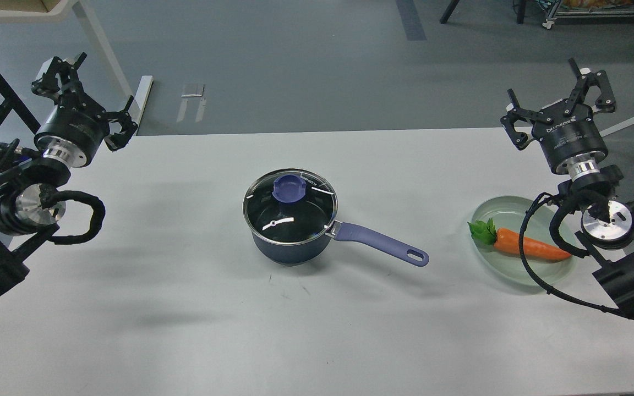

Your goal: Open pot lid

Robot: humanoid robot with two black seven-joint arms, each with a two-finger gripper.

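The dark blue pot stands in the middle of the white table, its long lavender handle pointing right and toward me. The clear glass lid lies flat on the pot's steel rim, with its blue-purple knob set toward the far side. My left gripper hovers open at the table's far left corner, well away from the pot. My right gripper hovers open at the far right, above and behind the plate. Neither holds anything.
A pale green glass plate with an orange carrot sits at the table's right edge, partly under my right arm and its cable. The table's far edge runs just behind both grippers, with grey floor beyond.
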